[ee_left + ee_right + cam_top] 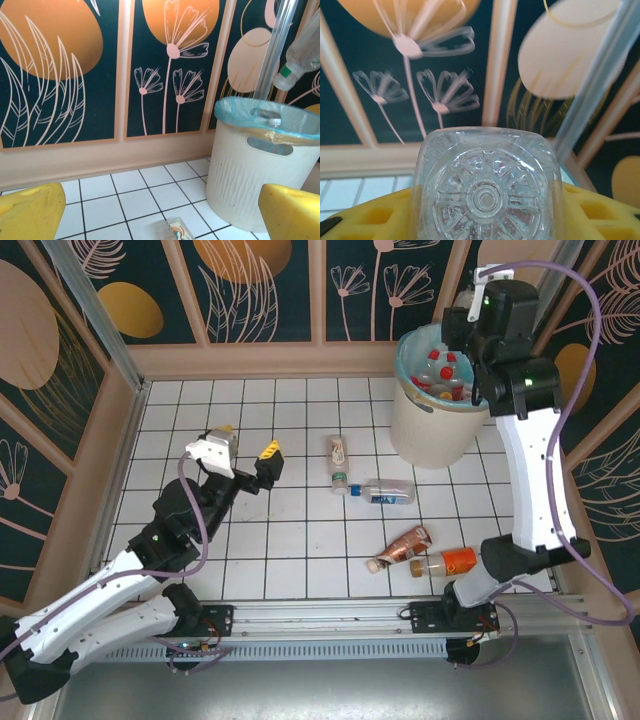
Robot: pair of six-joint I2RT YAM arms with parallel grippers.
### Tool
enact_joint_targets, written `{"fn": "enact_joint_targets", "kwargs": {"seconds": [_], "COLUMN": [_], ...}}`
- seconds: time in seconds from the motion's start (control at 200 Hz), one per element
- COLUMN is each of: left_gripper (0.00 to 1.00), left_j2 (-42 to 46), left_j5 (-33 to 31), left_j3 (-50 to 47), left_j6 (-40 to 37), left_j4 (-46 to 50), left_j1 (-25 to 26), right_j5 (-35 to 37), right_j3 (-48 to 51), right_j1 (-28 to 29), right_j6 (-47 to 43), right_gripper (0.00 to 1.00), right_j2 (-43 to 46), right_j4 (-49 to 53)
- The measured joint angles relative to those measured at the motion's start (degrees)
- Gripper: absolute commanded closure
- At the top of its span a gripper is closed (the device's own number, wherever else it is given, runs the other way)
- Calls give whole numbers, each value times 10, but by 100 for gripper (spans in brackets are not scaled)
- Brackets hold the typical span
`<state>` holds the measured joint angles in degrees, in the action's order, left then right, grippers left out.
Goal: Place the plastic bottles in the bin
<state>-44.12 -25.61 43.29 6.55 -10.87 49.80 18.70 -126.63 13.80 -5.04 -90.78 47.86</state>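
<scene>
— How's the left arm (110, 590) lying?
— Raised, reaching forward, its left hand (246, 445) spread wide with nothing in it.
— And the right arm (535, 470)?
— Reared tall, wrist bent forward; the right hand (482, 217) clamps a bottle (485, 170).

- Four bottles lie on the bench (290, 540), lower middle of the top view: a pale-labelled bottle (338, 462), a blue-labelled bottle (386, 492), a brown bottle (401, 547) and an orange bottle (450, 562).
- One raised bottle (302, 52), upper right of the left wrist view.
- One bin (430, 425), upper right; the binned bottles (446, 372) are too crowded to count.
</scene>
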Motion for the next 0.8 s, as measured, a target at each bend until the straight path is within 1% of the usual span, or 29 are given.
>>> {"fn": "enact_joint_targets", "kwargs": {"seconds": [0.075, 0.17, 0.31, 0.445, 0.6, 0.801], "left_gripper": [2, 2, 2, 2, 1, 2], "left_j2": [-3, -4, -8, -11, -12, -17], "left_j5": [-4, -6, -9, -14, -19, -19], "left_j3": [0, 0, 0, 0, -1, -3], "left_j6": [2, 6, 11, 16, 18, 23], "left_j4": [8, 11, 14, 21, 22, 22], "left_j1": [0, 0, 0, 0, 0, 0], "right_j5": [-19, -53, -104, -137, -166, -184], "right_j3": [15, 65, 156, 225, 269, 278], "right_j1": [-28, -50, -56, -63, -83, -91], "right_j6": [14, 32, 50, 58, 65, 63], "right_gripper": [65, 65, 64, 64, 63, 61], "right_j2": [-15, -16, -13, -12, -9, -9], "right_j4": [20, 30, 16, -27, -49, -54]}}
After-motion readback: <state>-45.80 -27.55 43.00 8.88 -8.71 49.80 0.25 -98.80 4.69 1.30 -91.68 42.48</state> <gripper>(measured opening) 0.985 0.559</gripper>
